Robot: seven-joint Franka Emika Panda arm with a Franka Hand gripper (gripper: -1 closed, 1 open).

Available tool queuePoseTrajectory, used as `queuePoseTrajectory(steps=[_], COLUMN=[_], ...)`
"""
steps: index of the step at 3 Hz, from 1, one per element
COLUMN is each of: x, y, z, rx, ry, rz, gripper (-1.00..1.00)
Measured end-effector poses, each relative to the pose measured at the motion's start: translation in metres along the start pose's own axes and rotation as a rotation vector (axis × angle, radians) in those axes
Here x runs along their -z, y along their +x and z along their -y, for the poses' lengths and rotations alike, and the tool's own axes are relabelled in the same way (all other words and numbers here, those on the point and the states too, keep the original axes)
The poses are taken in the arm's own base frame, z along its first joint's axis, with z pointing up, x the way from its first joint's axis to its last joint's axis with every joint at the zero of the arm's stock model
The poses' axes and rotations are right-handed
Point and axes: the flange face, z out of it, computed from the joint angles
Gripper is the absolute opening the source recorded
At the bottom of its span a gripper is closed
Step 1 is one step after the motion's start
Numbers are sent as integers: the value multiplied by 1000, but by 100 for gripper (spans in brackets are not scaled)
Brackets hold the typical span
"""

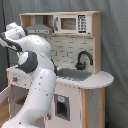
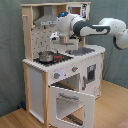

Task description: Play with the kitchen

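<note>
The kitchen (image 2: 37, 75) is a tall toy of light wood and white panels, seen in both exterior views. Its oven door (image 2: 72, 102) hangs open towards the front. A small metal pot (image 2: 46, 56) sits on the red-ringed hob (image 2: 59, 58). My gripper (image 2: 54, 37) hovers under the grey hood (image 2: 47, 21), above the hob and a little right of the pot, touching nothing that I can see. In the first exterior view the kitchen (image 1: 90, 85) shows its black faucet (image 1: 84, 59) and grey sink (image 1: 74, 75), while my own arm (image 1: 37, 75) hides the gripper and the hob.
A toy microwave (image 1: 70, 23) sits on the top shelf beside the hood (image 1: 39, 27). The arm (image 2: 100, 29) reaches in from the second exterior view's right, over the counter. Wooden floor (image 2: 112, 107) lies in front, and a grey curtain (image 2: 10, 50) hangs behind.
</note>
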Motion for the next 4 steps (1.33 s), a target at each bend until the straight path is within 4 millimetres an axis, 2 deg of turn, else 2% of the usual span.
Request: queuePoseTrajectory(steps=[1,2,3,4], x=[3,6,-42,-36], y=[5,2,5,2], z=[1,2,-13,-13], rx=[-2,-7,0,4], ry=[30,71,200,240], rz=[21,55,78,48], gripper=[100,100,100,100])
